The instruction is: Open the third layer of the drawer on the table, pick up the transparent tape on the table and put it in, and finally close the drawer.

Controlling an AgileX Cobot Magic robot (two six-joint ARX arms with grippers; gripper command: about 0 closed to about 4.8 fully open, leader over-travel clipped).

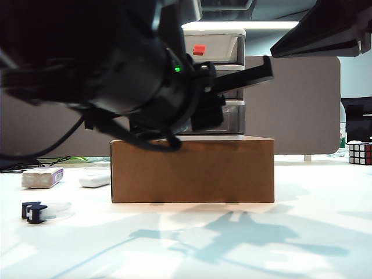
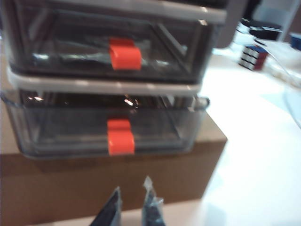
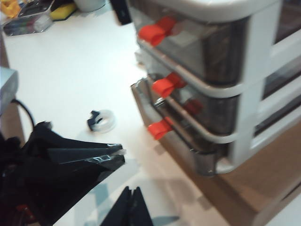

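The left arm [image 1: 116, 64] fills the upper left of the exterior view, a dark bulk close to the camera. The left gripper [image 2: 134, 205] shows its two fingertips [image 2: 112, 207] close together with only a narrow gap, nothing between them. The right arm [image 1: 325, 29] enters at the upper right of the exterior view. The right gripper [image 3: 129, 207] has its dark fingers pressed together, holding nothing.
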